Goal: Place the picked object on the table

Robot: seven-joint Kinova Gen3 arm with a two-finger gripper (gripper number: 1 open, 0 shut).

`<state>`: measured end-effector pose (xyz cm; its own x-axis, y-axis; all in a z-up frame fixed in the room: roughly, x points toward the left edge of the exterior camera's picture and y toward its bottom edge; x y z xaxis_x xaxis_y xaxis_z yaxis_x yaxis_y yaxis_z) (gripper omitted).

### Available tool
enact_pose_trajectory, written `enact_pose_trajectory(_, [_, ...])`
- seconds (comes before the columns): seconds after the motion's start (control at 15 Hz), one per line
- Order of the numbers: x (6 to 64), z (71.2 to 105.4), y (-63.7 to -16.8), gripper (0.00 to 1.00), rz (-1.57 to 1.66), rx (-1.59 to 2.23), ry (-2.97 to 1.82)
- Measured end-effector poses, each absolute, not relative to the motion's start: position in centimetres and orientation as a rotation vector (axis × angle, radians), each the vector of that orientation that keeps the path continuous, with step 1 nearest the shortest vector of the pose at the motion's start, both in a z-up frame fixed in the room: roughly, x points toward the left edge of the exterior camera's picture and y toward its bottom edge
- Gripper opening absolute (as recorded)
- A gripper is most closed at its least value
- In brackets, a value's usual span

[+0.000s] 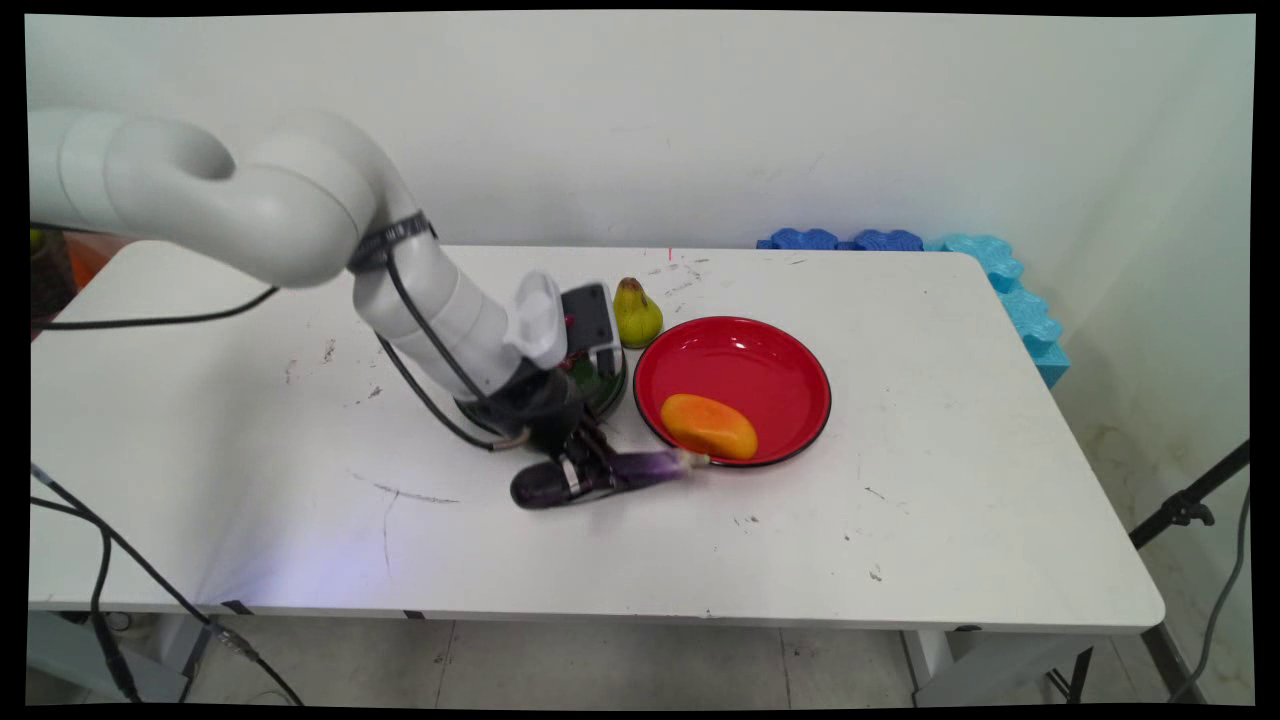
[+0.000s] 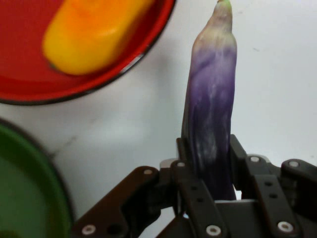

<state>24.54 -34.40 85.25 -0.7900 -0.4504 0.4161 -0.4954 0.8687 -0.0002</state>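
Your wrist hides most of the green plate (image 1: pixel 612 392) in main view, hand view crops it plus the red plate (image 2: pixel 148 47) and mango (image 2: pixel 89 32), and the linkage covers the eggplant (image 2: pixel 210 114) base.

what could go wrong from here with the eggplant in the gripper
The gripper is shut on the eggplant near its dark end, so the long free end could sag or swivel.

The tip lies right at the red plate rim and might catch it, jostling the orange fruit.
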Motion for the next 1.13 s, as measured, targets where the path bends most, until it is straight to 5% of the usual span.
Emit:
enact_pose_trajectory(0.73, [23.5, 80.6, -32.9, 0.00, 0.098, 0.632, -2.624])
enact_pose_trajectory(0.8, [23.5, 80.5, -32.8, 1.00, 0.101, 0.627, -2.622])
enact_pose_trajectory(1.13, [23.4, 82.0, -32.9, 1.00, 0.140, 0.591, -2.600])
